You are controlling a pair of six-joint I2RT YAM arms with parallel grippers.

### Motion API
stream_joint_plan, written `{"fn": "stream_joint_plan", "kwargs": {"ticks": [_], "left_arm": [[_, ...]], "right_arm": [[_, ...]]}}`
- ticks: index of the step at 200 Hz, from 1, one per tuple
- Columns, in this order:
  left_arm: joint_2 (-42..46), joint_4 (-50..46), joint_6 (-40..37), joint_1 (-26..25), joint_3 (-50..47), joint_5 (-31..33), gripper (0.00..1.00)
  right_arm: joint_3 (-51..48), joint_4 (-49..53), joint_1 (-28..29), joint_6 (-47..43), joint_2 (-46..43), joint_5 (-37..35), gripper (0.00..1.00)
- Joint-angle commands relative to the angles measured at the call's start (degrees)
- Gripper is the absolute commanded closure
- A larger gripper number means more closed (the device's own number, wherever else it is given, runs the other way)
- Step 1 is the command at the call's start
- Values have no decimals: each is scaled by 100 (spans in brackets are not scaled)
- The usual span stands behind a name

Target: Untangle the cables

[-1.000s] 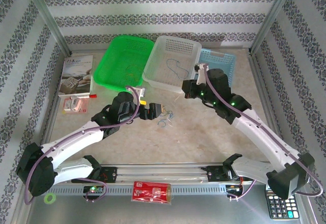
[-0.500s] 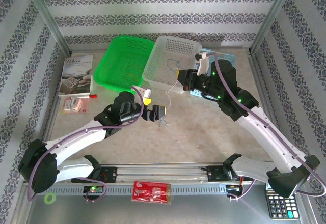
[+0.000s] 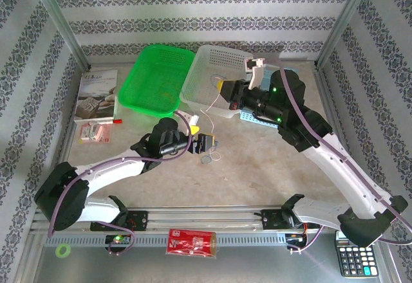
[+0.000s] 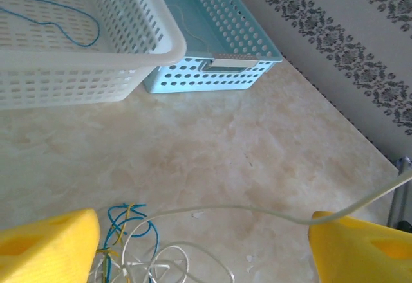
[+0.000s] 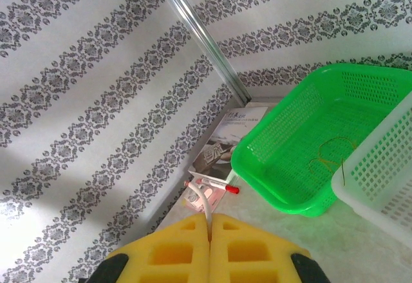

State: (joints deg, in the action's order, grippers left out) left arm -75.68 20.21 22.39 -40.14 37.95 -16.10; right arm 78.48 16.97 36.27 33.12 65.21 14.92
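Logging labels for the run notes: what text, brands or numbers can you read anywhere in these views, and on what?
No text is clear enough to quote.
Booklet: heading and print, too small to read.
Red packet: white print, blurred.
Calculator: key markings too small to read.
Small pink packet: too small to tell.

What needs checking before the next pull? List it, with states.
1. Right hand shut on white cable: ok.
2. White cable free of tangle: not ok, it runs into it.
3. Left hand gripping tangle: not ok, open above it.
4. Yellow cable in green basket: ok.
5. Blue cable in white basket: ok.
6. White cable clear of white basket's rim: cannot tell.
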Motion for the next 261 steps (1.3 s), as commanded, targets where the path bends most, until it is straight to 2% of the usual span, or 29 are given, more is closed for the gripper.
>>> {"fn": "stream_joint_plan", "kwargs": {"ticks": [1,106,167,207,261], "left_arm": [[-124,527,-89,-77,-102,201,20],[-492,821,-46,-76,-270,291,42],[-521,956,-7,-74,-375,65,56],[-552,1103,124,-79,-600,2,60],[-365,1165,220,-76,-916,54,60]], "right_arm": [[257,-169,80,81,34,50,100],[1354,-272,20,222,243,310,100],[1775,-279,-170,221,376,354,100],[2193,-304,-513,165,406,315,100],[2513,-646,-1429,270,353,39,100]]}}
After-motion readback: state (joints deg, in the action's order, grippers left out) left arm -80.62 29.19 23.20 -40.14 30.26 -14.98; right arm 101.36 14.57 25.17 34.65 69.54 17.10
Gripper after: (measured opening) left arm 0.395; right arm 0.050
